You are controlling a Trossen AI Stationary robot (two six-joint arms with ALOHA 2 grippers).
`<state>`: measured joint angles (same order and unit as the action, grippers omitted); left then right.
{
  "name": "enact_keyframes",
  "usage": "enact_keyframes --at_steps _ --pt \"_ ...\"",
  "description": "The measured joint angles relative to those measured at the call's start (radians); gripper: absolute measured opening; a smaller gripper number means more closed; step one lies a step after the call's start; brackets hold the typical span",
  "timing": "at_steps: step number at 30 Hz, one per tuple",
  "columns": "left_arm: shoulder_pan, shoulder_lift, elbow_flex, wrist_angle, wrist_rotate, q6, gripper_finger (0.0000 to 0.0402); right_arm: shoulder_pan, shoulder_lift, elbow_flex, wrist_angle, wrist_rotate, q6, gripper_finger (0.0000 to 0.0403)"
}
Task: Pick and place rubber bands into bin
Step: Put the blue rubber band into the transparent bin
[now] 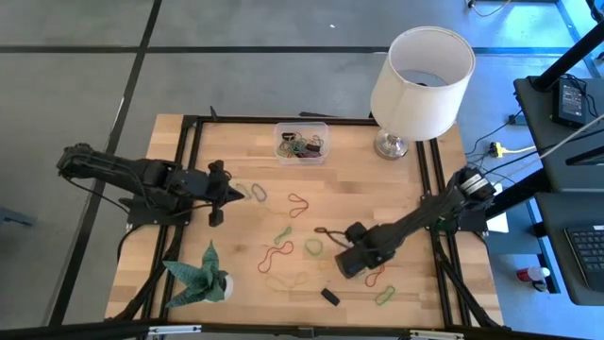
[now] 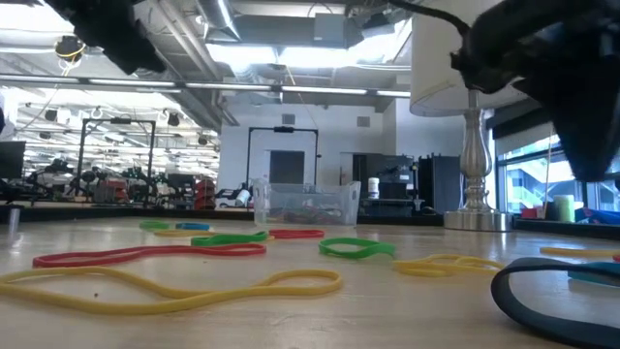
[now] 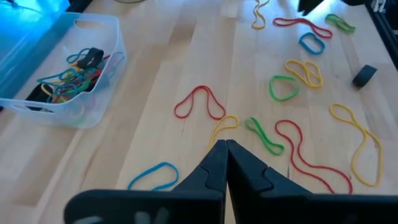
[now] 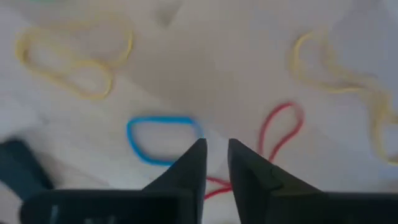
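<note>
Rubber bands in red (image 1: 299, 203), green (image 1: 312, 246) and yellow (image 1: 288, 280) lie flat and scattered on the wooden table. More of them fill the clear bin (image 1: 302, 126) at the far edge. My left gripper (image 1: 234, 194) hovers left of centre with its fingers shut and empty, and a yellow band (image 3: 224, 124) lies just beyond its tips (image 3: 225, 149). My right gripper (image 4: 214, 152) is low over the near right area, fingers a narrow gap apart. It stands above a red band (image 4: 280, 127), with a blue band (image 4: 161, 138) beside it.
A white lampshade on a metal foot (image 1: 422, 71) stands at the far right corner, next to the bin. A green leafy plant (image 1: 198, 274) sits at the near left. A small black block (image 1: 329, 296) lies near the front edge. Black frame rails (image 1: 189, 142) run along both sides.
</note>
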<state>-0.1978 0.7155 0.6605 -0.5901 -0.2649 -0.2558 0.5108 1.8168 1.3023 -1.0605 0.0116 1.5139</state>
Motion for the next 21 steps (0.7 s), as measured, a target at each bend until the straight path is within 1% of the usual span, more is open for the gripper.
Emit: enact_keyframes --at_steps 4,7,11,14,17,18,21 --pt "0.000 0.000 0.000 -0.011 0.006 0.009 0.0002 0.035 0.040 0.000 0.014 -0.018 -0.002 0.0094" --pt "0.000 0.000 0.000 -0.012 0.024 0.029 0.0001 0.048 0.072 0.000 0.047 -0.036 -0.004 0.0106" --pt "0.000 0.000 0.000 -0.012 0.034 0.034 0.0003 0.059 0.127 0.000 0.068 -0.035 -0.011 0.0110" --pt "0.000 0.000 0.000 -0.012 0.035 0.034 0.0001 0.059 0.180 0.001 0.062 -0.035 -0.053 0.0108" --pt "0.000 0.000 0.000 -0.012 0.035 0.033 0.0002 0.058 0.209 0.006 0.068 -0.037 -0.059 0.0091" --pt "0.000 0.000 0.000 -0.012 0.037 0.033 0.0002 0.056 0.215 0.004 0.077 -0.041 -0.061 0.0078" --pt "0.000 0.000 0.000 -0.012 0.054 0.025 0.0002 0.056 0.211 0.003 0.105 -0.048 -0.056 0.0021"
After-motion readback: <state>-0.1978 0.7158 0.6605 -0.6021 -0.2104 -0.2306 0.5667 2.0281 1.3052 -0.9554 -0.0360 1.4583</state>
